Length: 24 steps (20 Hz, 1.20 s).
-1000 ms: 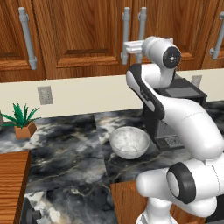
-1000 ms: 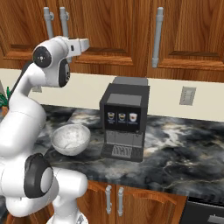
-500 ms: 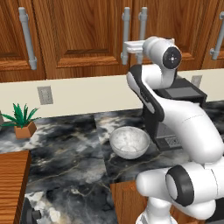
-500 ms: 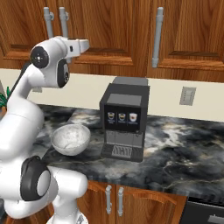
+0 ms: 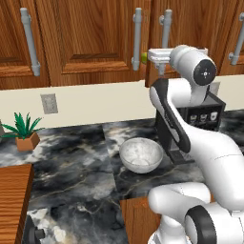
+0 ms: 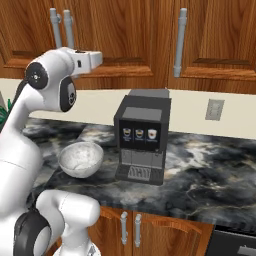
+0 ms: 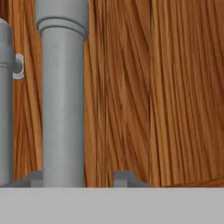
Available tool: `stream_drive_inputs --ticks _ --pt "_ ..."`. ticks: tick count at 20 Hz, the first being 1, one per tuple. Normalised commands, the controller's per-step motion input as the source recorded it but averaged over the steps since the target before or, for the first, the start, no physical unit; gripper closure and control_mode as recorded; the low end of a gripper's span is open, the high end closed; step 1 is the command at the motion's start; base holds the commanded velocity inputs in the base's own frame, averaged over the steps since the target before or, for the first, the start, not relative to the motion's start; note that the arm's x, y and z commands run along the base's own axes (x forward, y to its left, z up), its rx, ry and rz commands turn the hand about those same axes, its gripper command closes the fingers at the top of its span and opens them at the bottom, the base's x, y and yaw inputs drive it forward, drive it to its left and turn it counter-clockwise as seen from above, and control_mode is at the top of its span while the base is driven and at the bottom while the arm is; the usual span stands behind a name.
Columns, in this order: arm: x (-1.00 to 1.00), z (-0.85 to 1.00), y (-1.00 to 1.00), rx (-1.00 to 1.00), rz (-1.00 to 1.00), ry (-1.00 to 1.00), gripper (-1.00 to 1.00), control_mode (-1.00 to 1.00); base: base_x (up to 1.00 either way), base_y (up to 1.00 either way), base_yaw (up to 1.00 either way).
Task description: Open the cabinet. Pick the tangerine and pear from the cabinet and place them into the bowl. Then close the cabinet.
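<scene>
- The gripper is raised to the cabinet, level with the lower part of the right-hand bar handle of the paired handles.
- In the hand view the gripper straddles that handle. One fingertip is against its side, and the other fingertip is just beside it with a strip of wood showing between. I cannot tell whether the jaws are actually clamped on the bar.
- The second handle of the pair stands just beside the one in the jaws.
- The hand lies level and points straight at the door. Behind it is a round wrist joint with a dark cap, and from there the forearm drops steeply to the elbow and the base at the counter's front edge.
- The pear shows as a small yellow-green spot in the narrow gap between the two doors, just beside the hand.
- The bowl sits on the black marble countertop, below the hand and nearer the front edge than the wall. It is just beside the coffee machine.
- A potted plant stands near the counter's left end, below a wall outlet.
</scene>
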Motion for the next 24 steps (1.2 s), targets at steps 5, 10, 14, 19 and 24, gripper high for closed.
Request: stream_drive_inputs --ticks 5,10,14,19,24 --pt "-0.93 0.29 -1.0 0.1 -0.12 0.0 1.0 -1.0 0.0 0.0 0.0" --pt "-0.9 0.22 -1.0 0.12 -0.1 0.0 1.0 -1.0 0.0 0.0 0.0" --pt "-0.65 0.03 -0.95 0.09 -0.05 0.0 1.0 -1.0 0.0 0.0 0.0" --pt "-0.14 0.0 -0.07 0.0 0.0 0.0 -1.0 -1.0 0.0 0.0 0.0" --pt "-0.98 -0.11 0.0 0.02 -0.03 -0.03 -1.0 -1.0 0.0 0.0 0.0"
